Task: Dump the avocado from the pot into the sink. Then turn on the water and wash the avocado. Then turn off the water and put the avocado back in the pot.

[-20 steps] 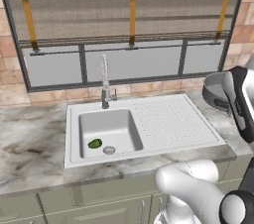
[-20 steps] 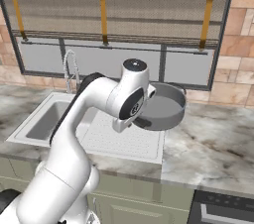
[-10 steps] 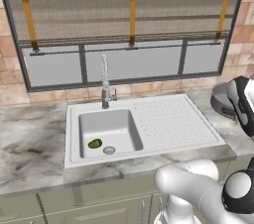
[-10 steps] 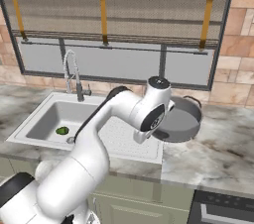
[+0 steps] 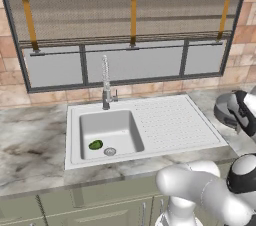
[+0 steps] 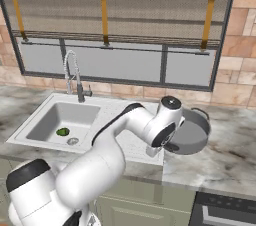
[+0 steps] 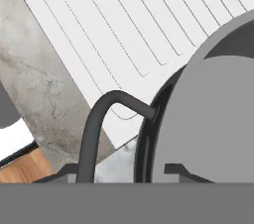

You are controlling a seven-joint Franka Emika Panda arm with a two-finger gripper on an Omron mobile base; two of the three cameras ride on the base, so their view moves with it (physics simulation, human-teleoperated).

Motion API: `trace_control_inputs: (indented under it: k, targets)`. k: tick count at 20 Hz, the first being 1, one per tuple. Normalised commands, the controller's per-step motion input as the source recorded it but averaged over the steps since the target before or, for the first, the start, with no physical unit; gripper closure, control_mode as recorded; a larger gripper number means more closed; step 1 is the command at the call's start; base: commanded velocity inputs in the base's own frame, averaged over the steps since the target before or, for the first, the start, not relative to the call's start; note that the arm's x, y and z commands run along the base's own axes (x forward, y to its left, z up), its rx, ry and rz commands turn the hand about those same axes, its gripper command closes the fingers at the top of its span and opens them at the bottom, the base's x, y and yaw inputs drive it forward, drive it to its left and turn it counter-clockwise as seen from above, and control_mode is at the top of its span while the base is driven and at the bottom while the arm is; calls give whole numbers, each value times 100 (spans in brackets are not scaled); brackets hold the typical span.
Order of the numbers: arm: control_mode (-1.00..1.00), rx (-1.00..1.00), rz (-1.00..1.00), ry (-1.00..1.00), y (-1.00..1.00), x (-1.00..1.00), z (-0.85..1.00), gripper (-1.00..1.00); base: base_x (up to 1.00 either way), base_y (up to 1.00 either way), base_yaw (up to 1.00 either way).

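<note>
My gripper [image 6: 176, 146] clamps the pot [image 6: 192, 132] above the marble surface [image 6: 220, 162] right of the sink [image 5: 165, 122], the avocado [image 5: 95, 145] in its basin, beneath a brick-framed window [image 5: 132, 25].

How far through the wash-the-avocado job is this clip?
Dumping looks done: the small dark green avocado lies in the light grey sink basin beside the drain. In hand: the round grey metal pot, held over the counter to the right. Left: water on, washing, water off, returning it.
</note>
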Motion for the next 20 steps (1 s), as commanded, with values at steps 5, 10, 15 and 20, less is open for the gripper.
trace_control_inputs:
  k: [5, 10, 15, 20]
  targets:
    - [-100, 0, 0, 1, -23, 19, -34, 100, 0, 0, 0]
    - [-100, 0, -1, 3, -21, 5, -23, 100, 0, 0, 0]
    - [-100, 0, -1, 7, -11, 1, -17, 100, 0, 0, 0]
    - [-100, 0, -1, 9, -1, 0, -15, 100, 0, 0, 0]
